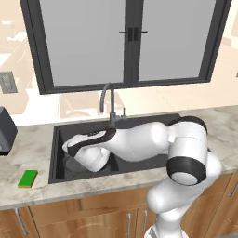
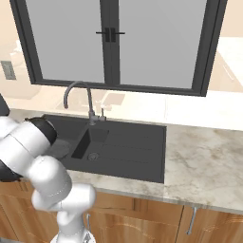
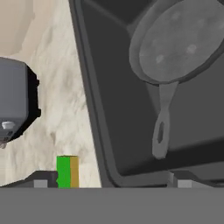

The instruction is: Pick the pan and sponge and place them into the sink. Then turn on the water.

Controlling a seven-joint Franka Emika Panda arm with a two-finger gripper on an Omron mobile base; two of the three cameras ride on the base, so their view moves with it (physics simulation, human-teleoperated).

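Pincer (image 3: 109,180) hangs low over the left rim of the sink (image 1: 57,139), jaws spread wide apart with nothing between them, one fingertip over the marble counter (image 1: 28,155) and the other over the black basin. One sponge (image 3: 67,171), green with a yellow edge, sits on the counter right beside the left fingertip in the hand view; in the left base view it lies on the counter left of the sink, near the front edge. One pan (image 3: 179,41) lies flat in the large basin just beyond the pincer, its long handle pointing back toward the right fingertip, with a hanging hole near the end. One dark grey boxy appliance (image 3: 15,100) stands on the counter further left of the pincer. One grey gooseneck faucet (image 1: 106,95) rises behind the sink, under one dark-framed window (image 1: 125,42).
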